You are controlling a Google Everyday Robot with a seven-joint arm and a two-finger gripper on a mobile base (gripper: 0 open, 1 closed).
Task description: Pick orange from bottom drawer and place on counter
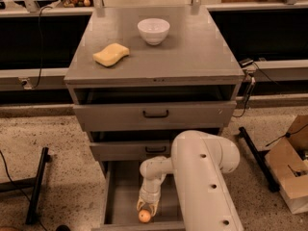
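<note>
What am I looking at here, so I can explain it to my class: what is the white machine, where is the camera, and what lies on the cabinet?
The white tube is a robot's arm, seen from one camera looking down over it. Its gripper reaches into the open bottom drawer, right at a small orange. Whether it grips the fruit cannot be told. On the counter lie a white bowl and a yellow sponge.
</note>
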